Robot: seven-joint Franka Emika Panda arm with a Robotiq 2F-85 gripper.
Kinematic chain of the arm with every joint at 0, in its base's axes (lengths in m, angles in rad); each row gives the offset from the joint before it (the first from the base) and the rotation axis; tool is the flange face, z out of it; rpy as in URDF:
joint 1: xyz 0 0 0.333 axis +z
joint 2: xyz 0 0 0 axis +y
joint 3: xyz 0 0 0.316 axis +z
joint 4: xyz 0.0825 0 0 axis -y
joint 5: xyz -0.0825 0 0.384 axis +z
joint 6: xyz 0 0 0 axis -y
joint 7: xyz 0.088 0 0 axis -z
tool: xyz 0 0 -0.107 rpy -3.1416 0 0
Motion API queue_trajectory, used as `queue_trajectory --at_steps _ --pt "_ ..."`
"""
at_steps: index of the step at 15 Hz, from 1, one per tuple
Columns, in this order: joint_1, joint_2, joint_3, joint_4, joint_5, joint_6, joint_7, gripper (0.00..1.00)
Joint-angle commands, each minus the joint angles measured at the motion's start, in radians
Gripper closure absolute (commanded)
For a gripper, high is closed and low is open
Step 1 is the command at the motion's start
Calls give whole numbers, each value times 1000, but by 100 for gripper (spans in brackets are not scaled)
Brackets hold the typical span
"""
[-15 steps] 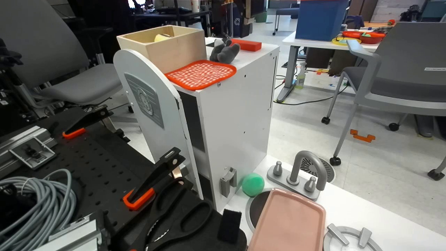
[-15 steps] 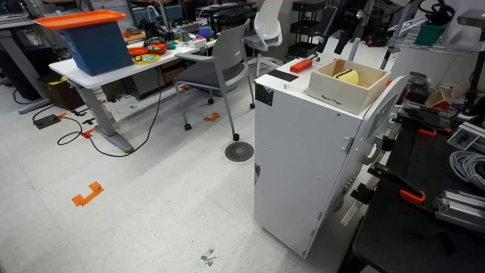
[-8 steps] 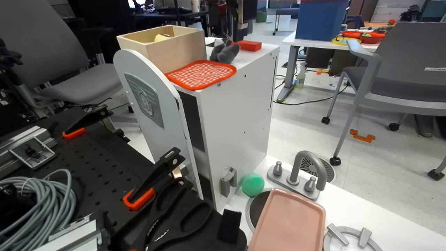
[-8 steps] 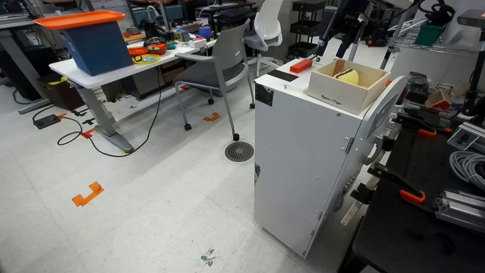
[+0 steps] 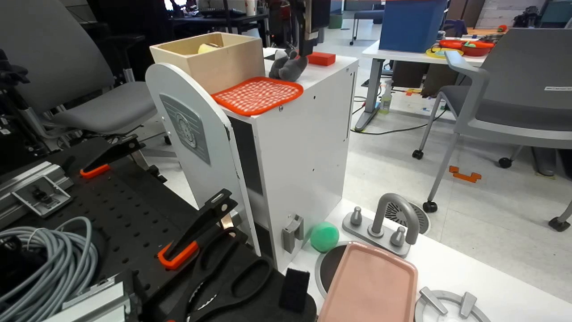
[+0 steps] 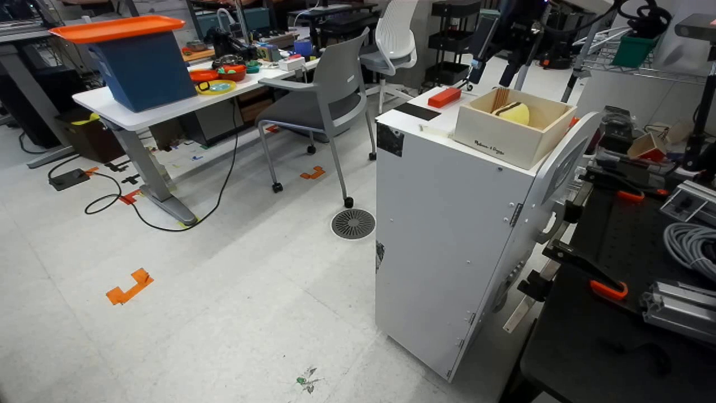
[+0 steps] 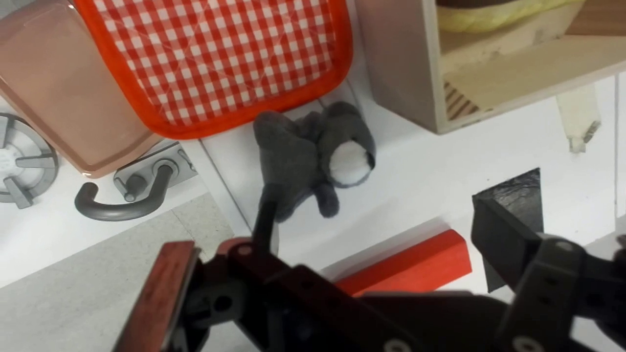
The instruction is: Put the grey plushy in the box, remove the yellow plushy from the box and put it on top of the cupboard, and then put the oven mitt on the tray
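Grey plushy (image 7: 293, 166) lies on top of the white cupboard (image 5: 308, 143), between the oven mitt (image 7: 220, 58) and the red block (image 7: 415, 266), and near it is the gripper (image 7: 377, 200), whose two fingers (image 7: 503, 239) stand wide apart from each other

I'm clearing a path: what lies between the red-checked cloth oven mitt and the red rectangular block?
In the wrist view, a small grey plush toy lies between the mitt and the block.

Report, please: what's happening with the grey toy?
Gripper open, holding nothing. Grey plushy on cupboard, beside oven mitt. Yellow plushy inside box, possibly in the way.
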Motion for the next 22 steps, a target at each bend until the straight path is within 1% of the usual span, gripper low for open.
queue_trajectory --at_steps 1,9,10,11,12,13,18,22 --pt "5 -33 -11 -31 -24 -19 47 0" --pt "10 -29 -17 -54 -43 -24 101 0" --pt "9 -30 -17 -52 -44 -26 105 2" --pt "8 -30 -18 -51 -44 -26 108 12" --pt "8 -32 -19 -51 -46 -25 110 25" --pt "10 -33 -21 -53 -53 -18 114 29" --pt "10 -42 -25 -53 -73 -11 118 69" --pt "9 -49 -26 -51 -70 -10 118 97"
